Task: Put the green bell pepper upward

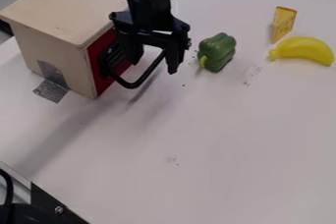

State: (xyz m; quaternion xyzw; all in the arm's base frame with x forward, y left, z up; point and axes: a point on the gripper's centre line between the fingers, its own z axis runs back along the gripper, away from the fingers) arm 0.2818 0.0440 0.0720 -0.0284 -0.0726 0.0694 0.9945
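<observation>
The black gripper [154, 62] hangs at the upper left of the table, in front of the wooden box, with its two fingers apart and open. To its right, a short distance away, the green bell pepper [217, 51] lies on its side on the white table. Its light green stem points toward the lower left of the view. No contact shows between pepper and gripper.
A wooden box [69, 4] with a red front and a black handle [142, 77] stands left of the gripper, the handle close beneath the fingers. Right of the pepper are a cheese wedge [283, 23] and a yellow banana [304, 50]. A black metal part [56, 208] occupies the lower left corner.
</observation>
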